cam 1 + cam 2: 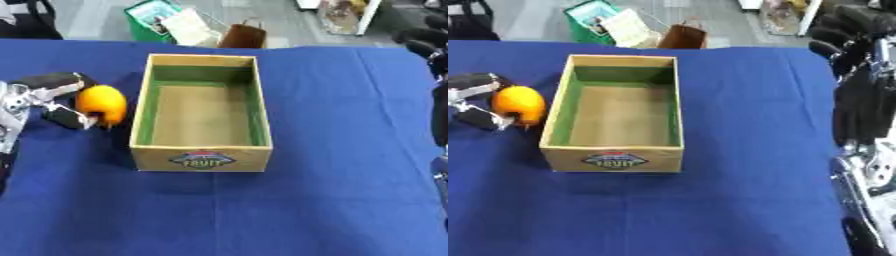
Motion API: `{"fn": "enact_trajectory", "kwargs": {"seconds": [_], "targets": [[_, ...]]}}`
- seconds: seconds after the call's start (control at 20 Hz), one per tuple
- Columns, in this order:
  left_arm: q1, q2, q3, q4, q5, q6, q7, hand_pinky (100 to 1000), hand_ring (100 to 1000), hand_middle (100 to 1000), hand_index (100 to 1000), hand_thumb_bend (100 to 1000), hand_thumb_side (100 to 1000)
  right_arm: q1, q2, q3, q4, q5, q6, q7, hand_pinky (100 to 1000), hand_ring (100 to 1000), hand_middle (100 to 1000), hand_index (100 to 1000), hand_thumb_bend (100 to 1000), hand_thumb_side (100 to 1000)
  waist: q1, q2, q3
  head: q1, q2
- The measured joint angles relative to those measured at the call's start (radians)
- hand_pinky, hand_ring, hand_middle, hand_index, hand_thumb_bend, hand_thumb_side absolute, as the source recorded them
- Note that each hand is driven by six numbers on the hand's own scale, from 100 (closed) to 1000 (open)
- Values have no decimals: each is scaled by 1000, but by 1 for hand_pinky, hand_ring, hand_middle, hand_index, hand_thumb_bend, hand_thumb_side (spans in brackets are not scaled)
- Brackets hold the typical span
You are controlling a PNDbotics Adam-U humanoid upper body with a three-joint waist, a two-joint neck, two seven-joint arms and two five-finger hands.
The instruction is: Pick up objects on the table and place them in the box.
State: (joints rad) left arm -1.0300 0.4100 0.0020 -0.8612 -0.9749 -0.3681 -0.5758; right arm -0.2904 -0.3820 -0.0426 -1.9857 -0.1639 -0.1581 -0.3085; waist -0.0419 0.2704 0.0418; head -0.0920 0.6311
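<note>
- At the left side of the blue table (332, 210), my left hand (44, 100) has its fingers curled round an orange fruit (101, 104); dark fingers (54, 80) wrap its far side and another (68, 118) its near side
- Fruit sits just left of the box (201, 159), close to the left wall but apart from it; I cannot tell whether it rests on the cloth or is lifted clear
- Fruit is roundish, a little wider than tall, its long axis running roughly left to right; no stem or tip that I can make out
- Box is a wooden rectangle, long axis near to far, green lining on the inner walls, bare floor inside; its near wall carries a label reading FRUIT (202, 160)
- Open cloth lies near of the box and to its right; the far table edge runs just beyond the far wall
- My right hand (859, 107) hangs at the right edge, well apart from the box; whether its fingers are apart or together I cannot tell
</note>
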Motion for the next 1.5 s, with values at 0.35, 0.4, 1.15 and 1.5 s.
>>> {"fn": "enact_trajectory", "kwargs": {"seconds": [0.35, 0.4, 1.15, 1.5], "targets": [[-8, 28, -6, -100, 5, 72, -11, 569, 684, 736, 827, 100, 264, 0, 0, 0, 0, 0, 0, 0, 774, 750, 719, 808, 100, 1000, 3, 0, 1, -8, 0], [-10, 30, -6, -113, 2, 79, -12, 568, 683, 732, 823, 100, 264, 0, 0, 0, 0, 0, 0, 0, 774, 750, 719, 808, 100, 1000, 3, 0, 1, -8, 0], [-72, -17, -27, -327, 65, 127, 77, 479, 587, 594, 697, 100, 289, -1, 0, 0, 0, -3, -2, 1, 773, 750, 718, 808, 100, 1000, -5, -2, -9, -7, 1], [-72, -115, -69, -383, 40, 136, 171, 468, 579, 580, 669, 100, 290, -14, 7, 6, 0, -8, -6, 6, 771, 750, 718, 808, 100, 1000, -12, -2, -36, 7, 1]]}}
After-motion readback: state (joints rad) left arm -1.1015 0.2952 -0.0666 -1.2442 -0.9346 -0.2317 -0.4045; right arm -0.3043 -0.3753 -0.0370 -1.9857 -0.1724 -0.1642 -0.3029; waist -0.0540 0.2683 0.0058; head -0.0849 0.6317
